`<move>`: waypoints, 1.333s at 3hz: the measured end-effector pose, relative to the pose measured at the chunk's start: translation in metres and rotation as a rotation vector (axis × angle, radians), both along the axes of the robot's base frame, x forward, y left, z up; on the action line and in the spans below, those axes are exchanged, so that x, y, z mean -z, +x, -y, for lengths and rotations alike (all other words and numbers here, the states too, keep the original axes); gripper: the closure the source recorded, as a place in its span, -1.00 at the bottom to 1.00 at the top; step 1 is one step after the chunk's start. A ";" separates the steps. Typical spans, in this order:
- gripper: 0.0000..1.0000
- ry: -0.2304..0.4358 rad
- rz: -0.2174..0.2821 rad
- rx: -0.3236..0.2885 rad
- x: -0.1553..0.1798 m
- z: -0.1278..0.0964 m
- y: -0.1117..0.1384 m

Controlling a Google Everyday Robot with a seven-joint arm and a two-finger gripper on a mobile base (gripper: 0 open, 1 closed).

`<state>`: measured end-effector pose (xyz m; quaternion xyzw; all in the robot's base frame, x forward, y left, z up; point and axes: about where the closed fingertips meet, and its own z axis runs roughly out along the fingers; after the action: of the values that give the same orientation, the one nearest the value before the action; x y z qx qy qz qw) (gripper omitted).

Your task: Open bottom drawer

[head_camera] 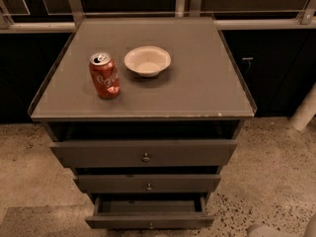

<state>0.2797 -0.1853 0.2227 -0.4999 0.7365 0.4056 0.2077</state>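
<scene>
The grey cabinet (143,154) has three drawers. The bottom drawer (123,221) is the lowest one, with a thin dark-grey front and a tiny round metal knob (151,225). It stands pulled out, and its dark inside (148,205) shows. The two drawers above it are shut. My gripper (259,230) shows only as a pale rounded end at the bottom right edge, on the floor side. It is to the right of the drawer's corner and apart from it.
A red soda can (104,75) and a white bowl (147,60) stand on the cabinet top (197,83). Speckled floor (266,181) lies around the cabinet. A dark counter with rails runs behind it. A white post (305,110) stands at the right.
</scene>
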 end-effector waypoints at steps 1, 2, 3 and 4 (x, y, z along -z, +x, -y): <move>-1.00 0.002 0.001 -0.001 0.000 -0.001 0.000; -1.00 -0.018 0.051 -0.065 -0.017 -0.004 0.026; -1.00 -0.047 0.098 -0.136 -0.034 -0.006 0.065; -1.00 -0.042 0.097 -0.152 -0.031 -0.001 0.097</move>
<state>0.3768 -0.1841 0.2532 -0.5778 0.6938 0.3798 0.2011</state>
